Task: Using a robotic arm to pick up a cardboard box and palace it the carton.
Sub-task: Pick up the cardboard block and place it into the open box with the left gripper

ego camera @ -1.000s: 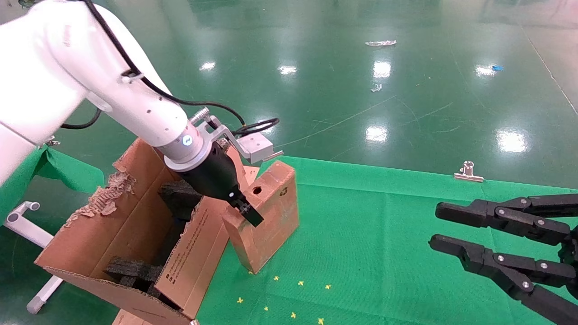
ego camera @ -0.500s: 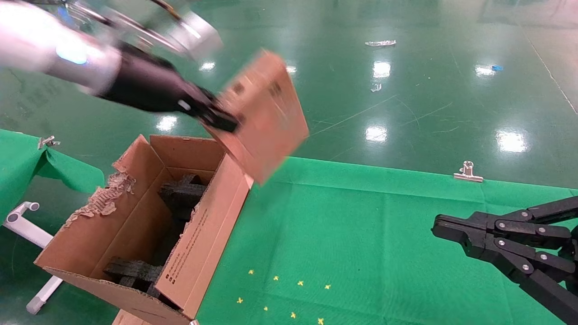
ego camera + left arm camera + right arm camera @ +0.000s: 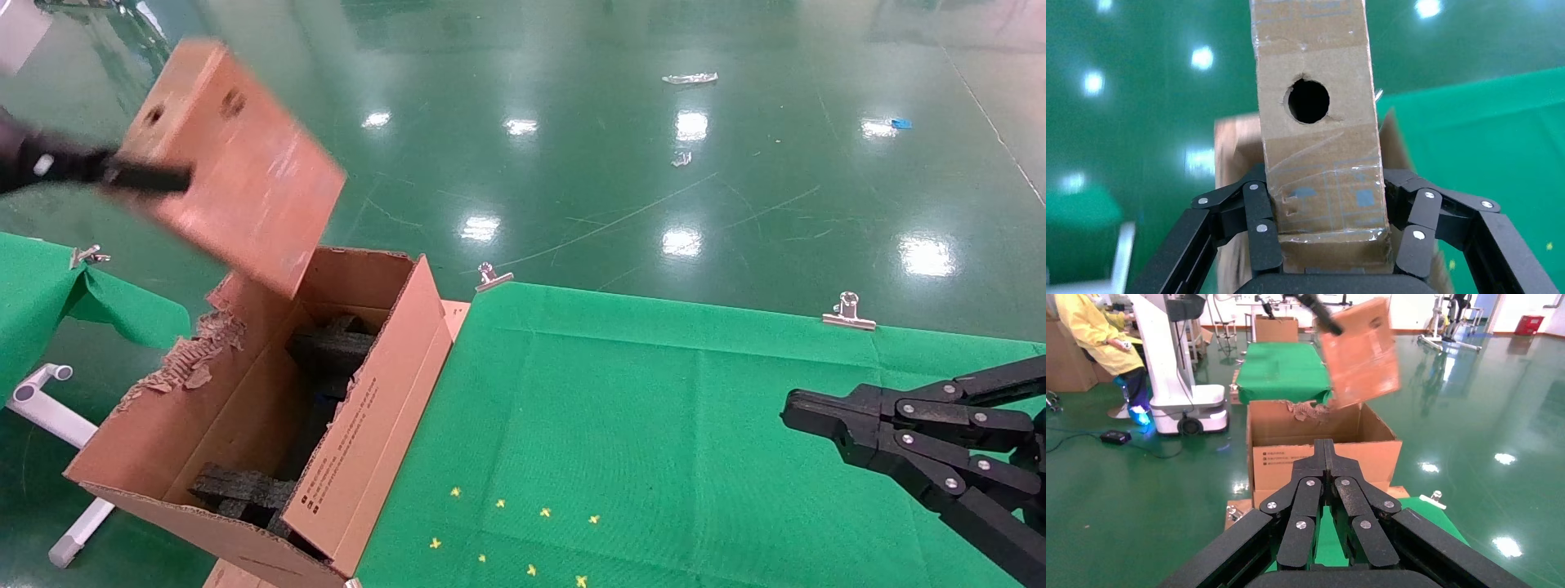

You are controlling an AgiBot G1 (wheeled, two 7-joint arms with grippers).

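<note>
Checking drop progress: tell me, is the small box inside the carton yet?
Not yet. The left hand holds the cardboard box tilted in the air above the carton.

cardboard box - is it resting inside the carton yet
No, the cardboard box hangs in the air above the carton, clamped in the left gripper.

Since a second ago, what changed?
The left gripper, shut on the cardboard box, lifted it off the green cloth and swung it left, above the carton. The right gripper closed. The carton stayed put.
</note>
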